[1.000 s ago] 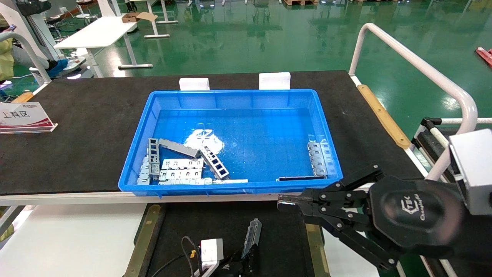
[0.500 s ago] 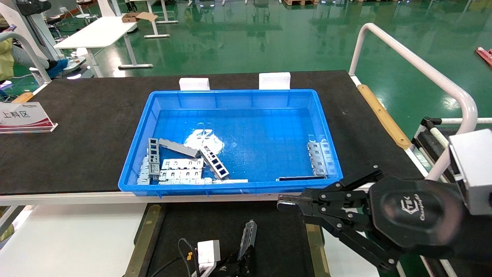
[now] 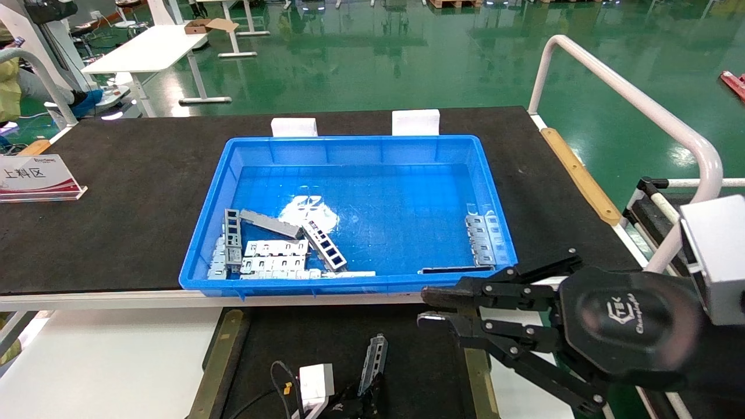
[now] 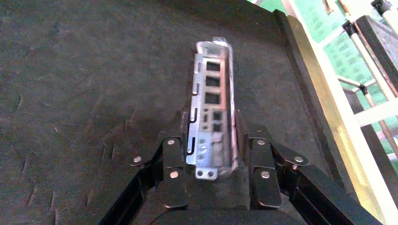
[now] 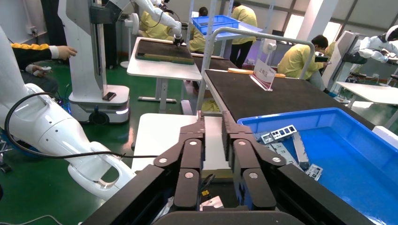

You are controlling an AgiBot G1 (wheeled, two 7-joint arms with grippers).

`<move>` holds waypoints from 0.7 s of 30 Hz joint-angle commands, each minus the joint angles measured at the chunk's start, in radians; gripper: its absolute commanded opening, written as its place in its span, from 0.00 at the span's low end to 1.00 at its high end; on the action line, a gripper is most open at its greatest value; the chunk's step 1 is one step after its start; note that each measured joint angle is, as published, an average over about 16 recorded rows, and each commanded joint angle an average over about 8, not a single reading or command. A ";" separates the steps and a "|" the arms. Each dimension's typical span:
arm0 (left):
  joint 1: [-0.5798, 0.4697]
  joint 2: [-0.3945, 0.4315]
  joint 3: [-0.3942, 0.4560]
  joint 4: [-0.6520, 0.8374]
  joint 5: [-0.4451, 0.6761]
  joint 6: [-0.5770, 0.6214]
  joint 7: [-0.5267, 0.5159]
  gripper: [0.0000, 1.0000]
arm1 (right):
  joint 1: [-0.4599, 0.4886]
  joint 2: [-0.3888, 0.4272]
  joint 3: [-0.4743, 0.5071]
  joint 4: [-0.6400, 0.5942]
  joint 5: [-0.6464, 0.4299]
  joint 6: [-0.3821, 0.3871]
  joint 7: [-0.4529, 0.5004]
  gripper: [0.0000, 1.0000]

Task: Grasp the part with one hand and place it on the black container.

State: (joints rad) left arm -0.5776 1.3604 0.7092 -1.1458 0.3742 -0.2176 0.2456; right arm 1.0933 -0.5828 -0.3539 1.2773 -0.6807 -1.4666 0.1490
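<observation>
The part [image 4: 212, 101], a narrow silver-grey channel bracket with rectangular cut-outs, sits between the fingers of my left gripper [image 4: 213, 143], which is shut on its near end. In the head view the part [image 3: 374, 355] is low over the black container [image 3: 314, 334], at the bottom edge; I cannot tell whether it touches. Only the tip of my left gripper [image 3: 362, 398] shows there. My right gripper [image 3: 429, 306] hangs at the blue bin's front right corner, above the tray's right brass strip [image 3: 472, 364]. Its fingers are narrowly apart and empty, as its wrist view [image 5: 212, 124] shows.
The blue bin [image 3: 349, 141] on the large black mat holds several metal pieces at its front left [image 3: 273, 250] and right [image 3: 482, 235]. A sign [image 3: 36, 174] stands at the far left. A white rail [image 3: 640, 105] runs along the right. A white box [image 3: 316, 381] rides on the left wrist.
My left gripper has carried the part a little to the left and nearer over the black tray. My right gripper's fingers, together before, have parted slightly.
</observation>
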 commanded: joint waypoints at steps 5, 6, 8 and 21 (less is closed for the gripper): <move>-0.002 -0.001 0.011 -0.013 0.045 -0.027 -0.054 1.00 | 0.000 0.000 0.000 0.000 0.000 0.000 0.000 1.00; -0.002 -0.001 0.013 -0.016 0.054 -0.031 -0.064 1.00 | 0.000 0.000 0.000 0.000 0.000 0.000 0.000 1.00; 0.000 -0.003 0.013 -0.024 0.072 -0.039 -0.083 1.00 | 0.000 0.000 0.000 0.000 0.000 0.000 0.000 1.00; 0.041 -0.017 -0.045 -0.081 0.248 -0.005 -0.161 1.00 | 0.000 0.000 0.000 0.000 0.000 0.000 0.000 1.00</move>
State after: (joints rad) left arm -0.5312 1.3424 0.6575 -1.2275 0.6200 -0.2033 0.0890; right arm 1.0934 -0.5826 -0.3543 1.2773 -0.6804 -1.4664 0.1488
